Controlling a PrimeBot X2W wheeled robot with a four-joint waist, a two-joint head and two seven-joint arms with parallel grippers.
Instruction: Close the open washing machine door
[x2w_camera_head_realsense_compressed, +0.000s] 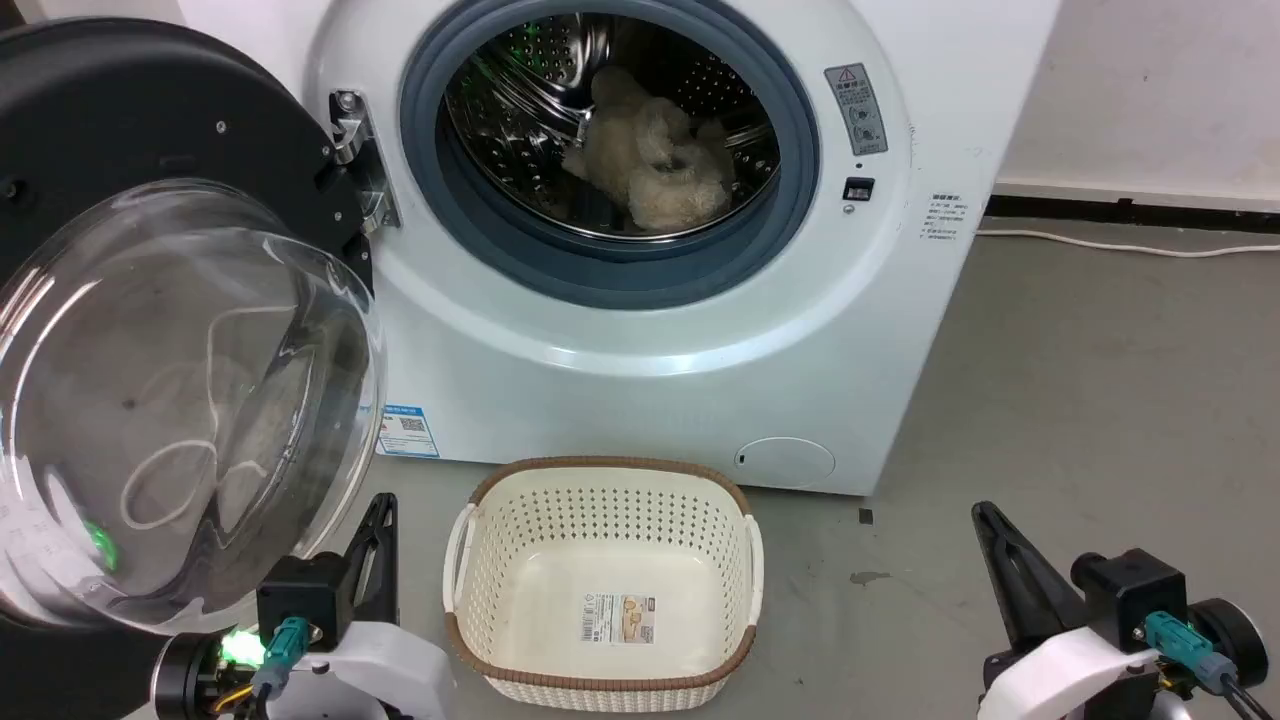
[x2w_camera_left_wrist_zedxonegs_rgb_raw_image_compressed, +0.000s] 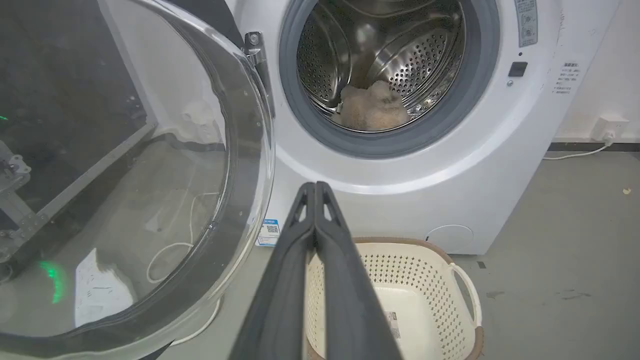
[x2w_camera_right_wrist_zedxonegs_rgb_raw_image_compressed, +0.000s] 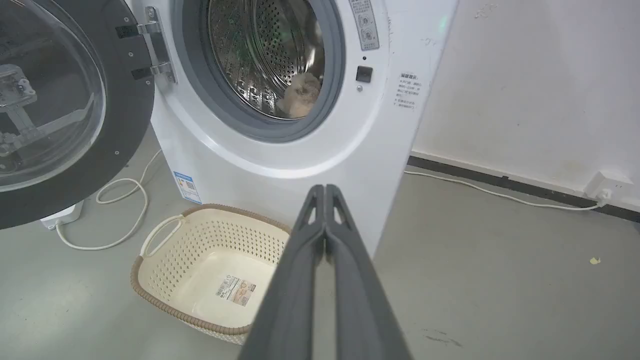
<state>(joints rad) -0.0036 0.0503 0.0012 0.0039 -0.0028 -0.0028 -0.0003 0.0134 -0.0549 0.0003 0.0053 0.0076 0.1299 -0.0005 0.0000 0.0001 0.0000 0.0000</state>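
The washing machine door (x2w_camera_head_realsense_compressed: 180, 380) stands swung wide open at the left of the head view, hung from the metal hinge (x2w_camera_head_realsense_compressed: 350, 135) beside the drum mouth, its clear glass bowl bulging toward the camera and its black rim running off the frame's left edge. The left gripper (x2w_camera_head_realsense_compressed: 383, 502) sits at the lower left, just below the bowl's bottom edge, fingers pressed together and holding nothing; the right gripper (x2w_camera_head_realsense_compressed: 985, 512), at the lower right over bare floor, is likewise shut and empty. The closing push has not begun. It looks like a job for the left arm, being nearest: it should go round to the door's far face and press on the black rim rather than the glass, well away from the hinge, where least force turns it. The shut fingers serve well as a blunt pusher. The push should follow the door's arc toward the machine (x2w_camera_head_realsense_compressed: 650, 400) – not drive straight ahead – and end firmly enough for the latch to catch. The fluffy bundle (x2w_camera_head_realsense_compressed: 640, 160) lies deep in the drum, so it should not snag, and the basket (x2w_camera_head_realsense_compressed: 470, 560) on the floor seems low enough to clear the swing
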